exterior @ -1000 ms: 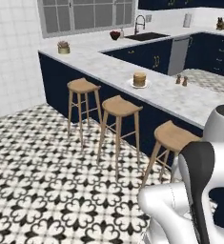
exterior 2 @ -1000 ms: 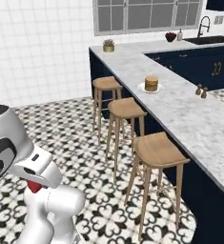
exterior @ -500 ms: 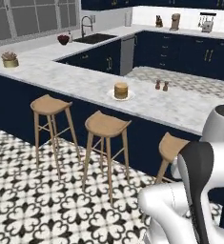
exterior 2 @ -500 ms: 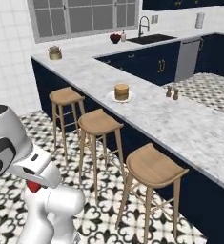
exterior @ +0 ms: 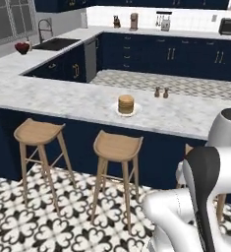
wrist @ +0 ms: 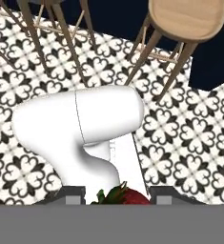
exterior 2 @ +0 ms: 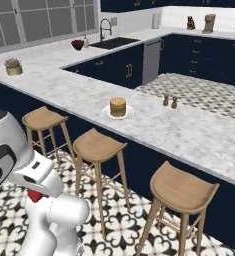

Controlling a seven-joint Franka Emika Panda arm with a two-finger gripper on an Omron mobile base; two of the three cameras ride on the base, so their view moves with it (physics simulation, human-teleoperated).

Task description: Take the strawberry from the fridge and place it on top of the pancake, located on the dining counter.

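Observation:
The pancake (exterior: 126, 104) (exterior 2: 118, 107) is a short golden stack on a small white plate, standing on the marble dining counter (exterior: 63, 101) (exterior 2: 189, 132) near its front edge. My gripper (wrist: 119, 196) (exterior 2: 35, 192) hangs low by my own body, well short of the counter and over the tiled floor. It is shut on the strawberry (wrist: 123, 195), a dark red lump with green leaves between the fingertips. That same strawberry (exterior 2: 35, 196) peeks out red under the hand in the right base view. The fridge is out of view.
Wooden stools (exterior: 118, 145) (exterior 2: 98, 145) (wrist: 187, 19) line the counter's near side. Two small shakers (exterior: 161, 92) (exterior 2: 169, 101) stand behind the pancake. A red bowl (exterior: 22, 47) (exterior 2: 78, 44) sits by the sink and a potted plant (exterior 2: 12, 66) at the far left.
The base has turned, so the whole scene has shifted: counter and pancake now lie closer to the middle of both base views. The arm's pose has held.

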